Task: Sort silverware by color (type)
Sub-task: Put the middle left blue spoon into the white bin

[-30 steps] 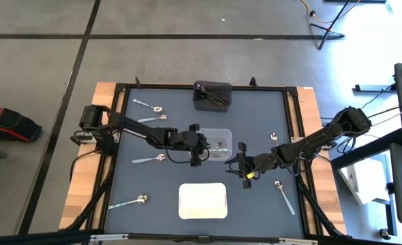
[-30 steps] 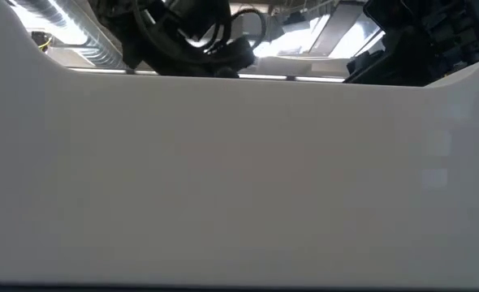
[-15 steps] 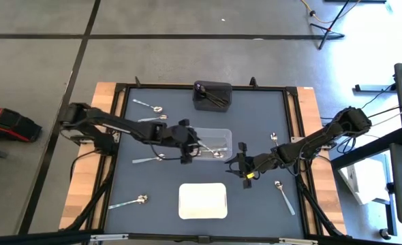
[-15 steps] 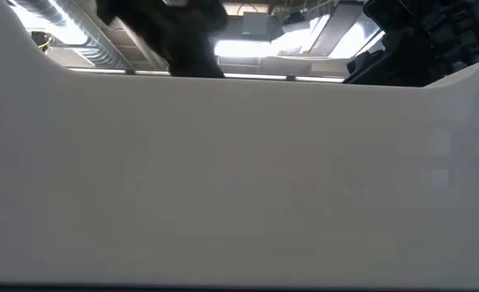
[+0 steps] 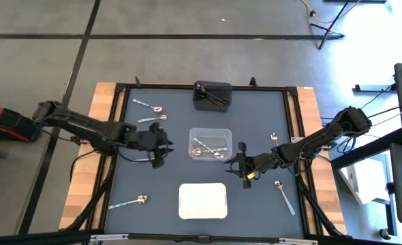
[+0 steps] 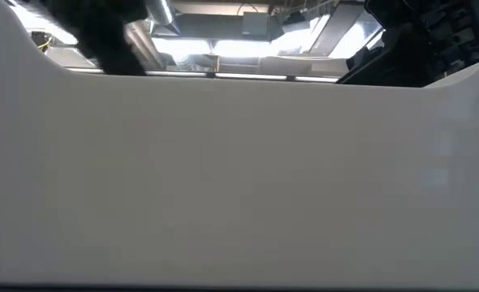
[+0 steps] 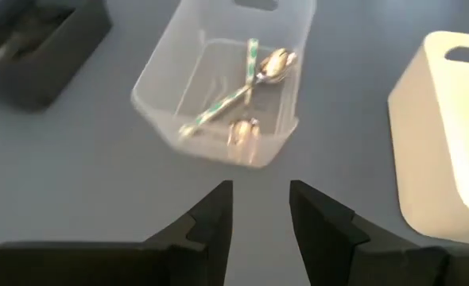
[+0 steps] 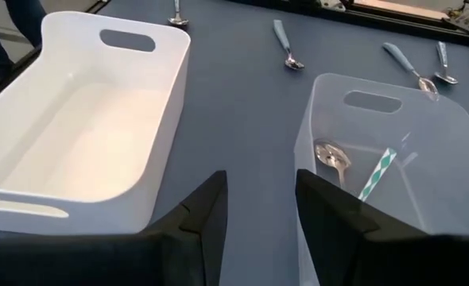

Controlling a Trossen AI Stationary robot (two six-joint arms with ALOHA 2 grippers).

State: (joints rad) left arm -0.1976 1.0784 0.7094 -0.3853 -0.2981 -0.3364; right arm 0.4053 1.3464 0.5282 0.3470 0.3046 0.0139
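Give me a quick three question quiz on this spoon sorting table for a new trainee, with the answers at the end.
1. True or false: the white tray has spoons in it.
2. Multiple choice: the left gripper is A) inside the clear tray, B) beside the clear tray on its left, over the table, C) over the black tray.
3. Fill in: the right gripper is open and holds ____.

Key
1. False; the right wrist view shows it empty.
2. B.
3. Nothing.
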